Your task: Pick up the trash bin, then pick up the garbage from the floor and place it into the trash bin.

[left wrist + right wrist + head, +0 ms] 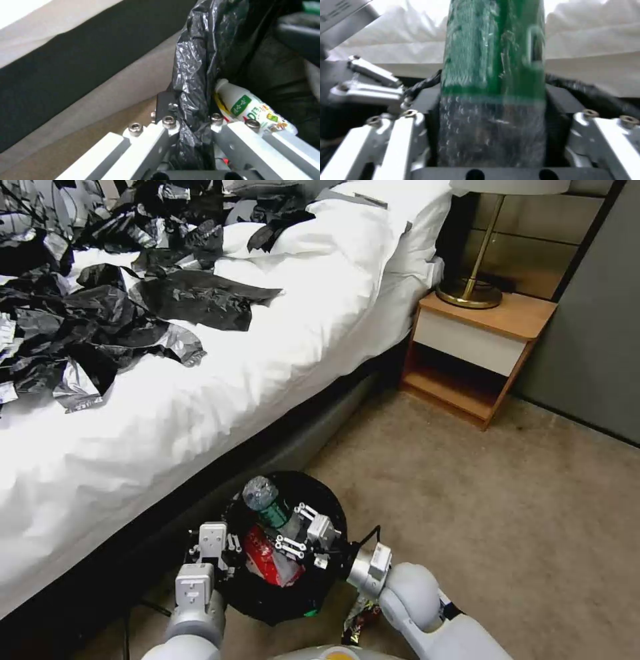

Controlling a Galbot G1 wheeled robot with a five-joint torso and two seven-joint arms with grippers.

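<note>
The trash bin (331, 499), lined with a black bag (200, 62), sits low in front of me beside the bed. My left gripper (225, 551) (191, 122) is shut on its bagged rim at the bin's left side. Over the bin's opening, my right gripper (288, 532) (493, 117) is opening around a clear plastic bottle with a green label (261, 497) (493, 75). Inside the bin lie a red wrapper (263, 560) and a small white bottle with a green label (248, 107). A dark snack wrapper (360, 623) lies on the carpet under my right arm.
The bed (220, 400) with its white duvet and a heap of black plastic bags (100, 313) runs along the left, close to the bin. A wooden nightstand (477, 353) with a brass lamp (470, 290) stands at the back right. Open carpet (507, 513) lies to the right.
</note>
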